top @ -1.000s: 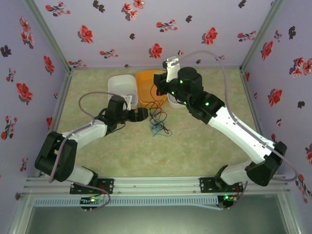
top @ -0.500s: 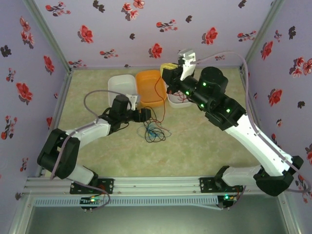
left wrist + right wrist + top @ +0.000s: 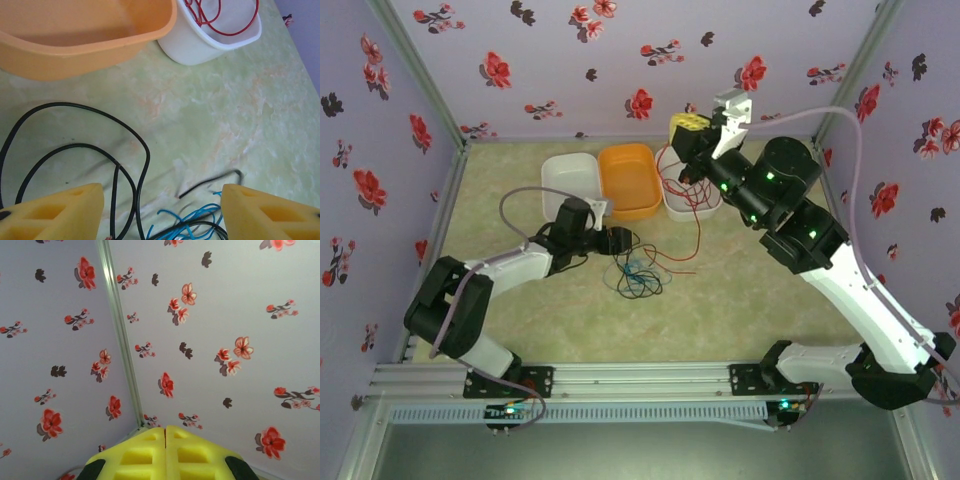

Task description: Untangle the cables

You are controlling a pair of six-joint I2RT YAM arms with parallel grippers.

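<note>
My left arm [image 3: 510,268] and right arm [image 3: 850,295] are white shells on black joints, green lights [image 3: 767,178] dotting the right. A grey cable [image 3: 525,190] loops off each. My fingers [image 3: 55,210] are blocky yellow, with hollows.

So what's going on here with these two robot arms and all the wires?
It's an untangling job. The right gripper, raised above the white tub with its fingers shut, seems to be pinching the red cable, which loops through the tub and trails out onto the table. The left gripper is open, low over the black and blue cables lying knotted together.
</note>
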